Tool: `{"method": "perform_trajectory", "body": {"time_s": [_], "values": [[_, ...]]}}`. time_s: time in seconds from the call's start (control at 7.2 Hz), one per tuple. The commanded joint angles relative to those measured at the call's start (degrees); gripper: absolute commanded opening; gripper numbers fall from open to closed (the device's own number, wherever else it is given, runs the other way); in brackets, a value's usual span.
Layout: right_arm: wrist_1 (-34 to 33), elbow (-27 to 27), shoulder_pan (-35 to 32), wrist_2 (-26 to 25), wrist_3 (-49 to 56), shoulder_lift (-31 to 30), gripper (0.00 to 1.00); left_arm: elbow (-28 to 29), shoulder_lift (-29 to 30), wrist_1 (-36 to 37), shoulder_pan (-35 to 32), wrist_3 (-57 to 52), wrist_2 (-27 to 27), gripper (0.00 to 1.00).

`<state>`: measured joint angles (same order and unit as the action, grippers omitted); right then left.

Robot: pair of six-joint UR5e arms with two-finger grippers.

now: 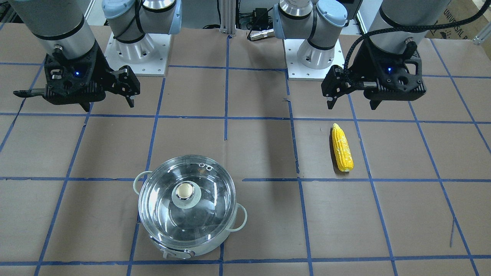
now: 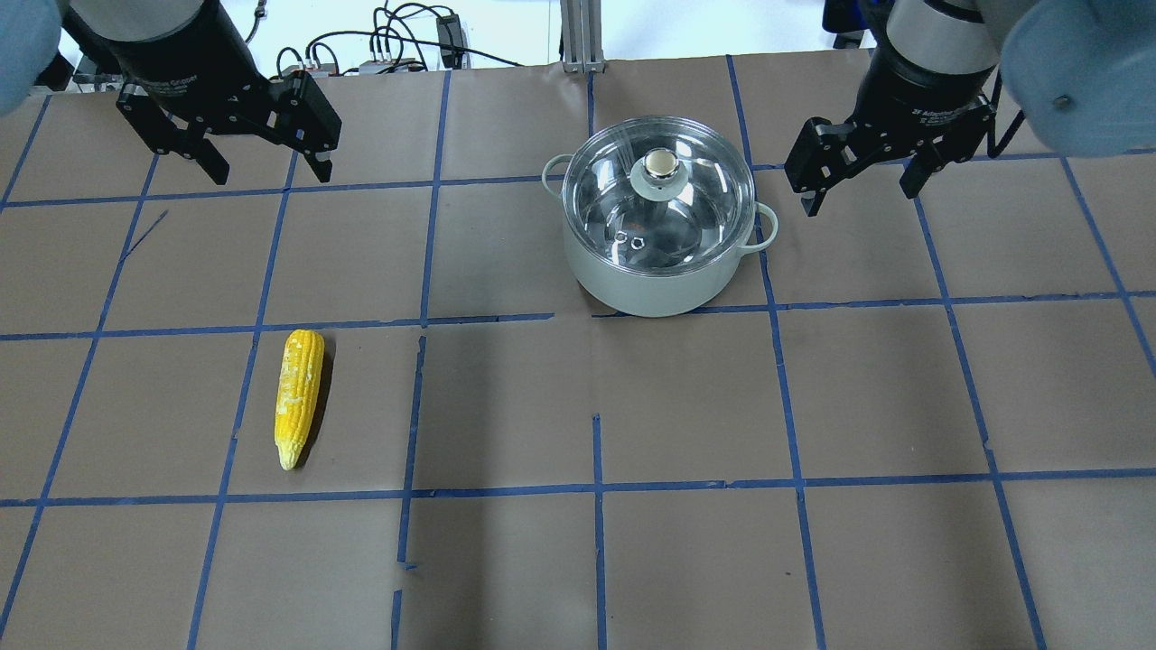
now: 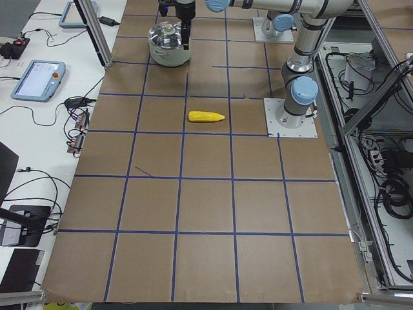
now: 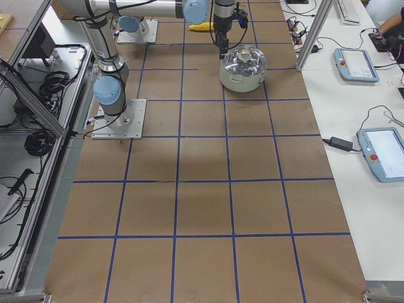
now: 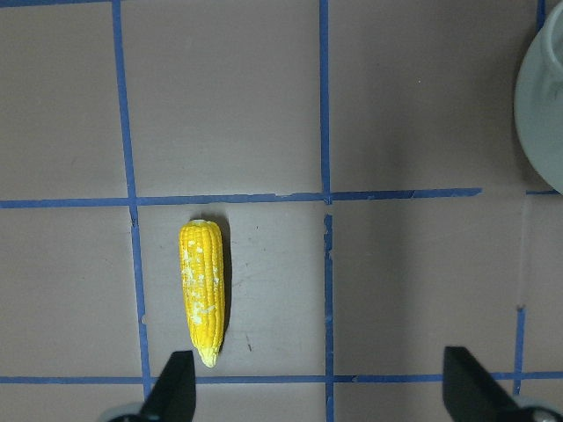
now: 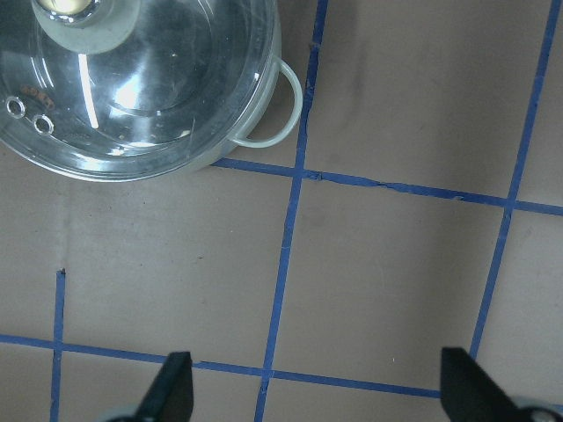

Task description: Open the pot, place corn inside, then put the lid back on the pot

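Note:
The steel pot (image 2: 650, 289) stands on the table with the glass lid (image 2: 700, 203) seated on it; both also show in the front view, pot (image 1: 199, 249) and lid (image 1: 215, 207). The yellow corn (image 2: 298, 397) lies flat on the table, far from the pot. My left gripper (image 2: 269, 167) is open and empty, hovering high above the table, near the corn. In the left wrist view the corn (image 5: 203, 294) lies near one fingertip (image 5: 176, 387). My right gripper (image 2: 858, 191) is open and empty, hovering beside the pot's handle (image 6: 281, 105).
The table is brown paper (image 2: 686, 406) with a blue tape grid. The arms' base plates (image 1: 138, 53) sit at the robot's side. Teach pendants (image 4: 356, 63) and cables lie on the side bench.

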<state>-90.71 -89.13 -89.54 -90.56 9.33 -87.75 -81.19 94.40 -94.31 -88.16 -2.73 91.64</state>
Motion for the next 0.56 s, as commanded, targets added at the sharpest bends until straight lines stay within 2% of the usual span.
{"method": "perform_trajectory", "body": {"time_s": [0.0,0.42], "values": [[-1.3,0.0,0.0,-0.1,0.0,0.2,1.0,-0.2,0.0,0.0,0.0,0.0,0.0,1.0],[-1.6,0.3,-0.5,-0.1,-3.1,1.7,1.0,-0.6,-0.6,0.1,0.0,0.0,-0.1,1.0]]}}
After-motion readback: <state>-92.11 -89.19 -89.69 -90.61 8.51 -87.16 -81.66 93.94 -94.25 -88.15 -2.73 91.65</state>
